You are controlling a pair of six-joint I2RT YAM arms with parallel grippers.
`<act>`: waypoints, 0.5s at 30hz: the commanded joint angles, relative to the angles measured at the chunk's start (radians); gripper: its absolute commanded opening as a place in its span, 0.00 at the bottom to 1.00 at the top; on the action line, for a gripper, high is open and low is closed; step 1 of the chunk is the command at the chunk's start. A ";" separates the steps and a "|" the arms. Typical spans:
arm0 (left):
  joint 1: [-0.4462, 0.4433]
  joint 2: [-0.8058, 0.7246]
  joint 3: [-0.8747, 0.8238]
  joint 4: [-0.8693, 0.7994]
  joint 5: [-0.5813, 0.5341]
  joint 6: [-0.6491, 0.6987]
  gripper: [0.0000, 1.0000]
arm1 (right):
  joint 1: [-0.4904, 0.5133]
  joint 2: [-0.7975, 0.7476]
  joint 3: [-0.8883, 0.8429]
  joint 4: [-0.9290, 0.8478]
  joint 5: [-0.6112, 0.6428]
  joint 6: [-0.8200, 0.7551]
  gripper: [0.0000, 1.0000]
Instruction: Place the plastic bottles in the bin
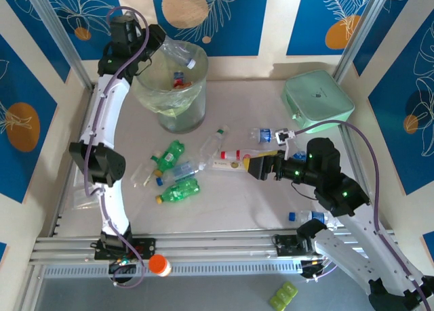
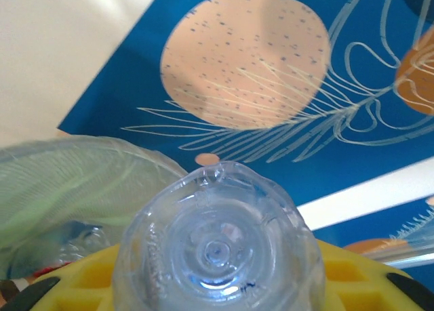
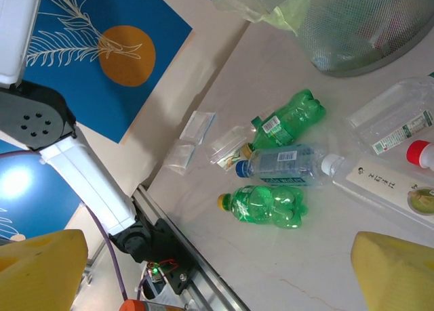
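The left gripper [image 1: 165,48] is closed narrowly on a clear bottle [image 2: 217,246]. The bottle sits between the gripper's yellow pads [image 2: 342,274], with its base facing the wrist camera. From above, the bottle juts out from the hand over the mouth of the bin [image 1: 182,114]. The bin's pale green liner [image 2: 68,182] lies just below the fingers and to one side.

The step in hand looks like the drop, because the bottle is over the bin and not yet let go. The next move calls for spreading the jaws so that it falls inside. A tilted bottle might catch on the rim.

The right gripper [image 1: 256,166] stands wide apart, holds nothing and hovers above the table. Just ahead of its fingers lies a clear bottle [image 3: 266,206]. Beyond that is a blue-capped bottle [image 3: 288,165], then two green bottles [image 3: 291,118], with flat clear packets [image 3: 196,128] off to one side. This hand's next move would probably be to come down over the nearest bottle and close across its body.

Several bottles lie on the table, so much of the task looks undone.
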 commanded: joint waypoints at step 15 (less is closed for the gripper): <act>-0.018 0.206 0.033 -0.106 0.054 0.103 0.43 | -0.006 0.120 0.004 -0.011 0.037 0.012 1.00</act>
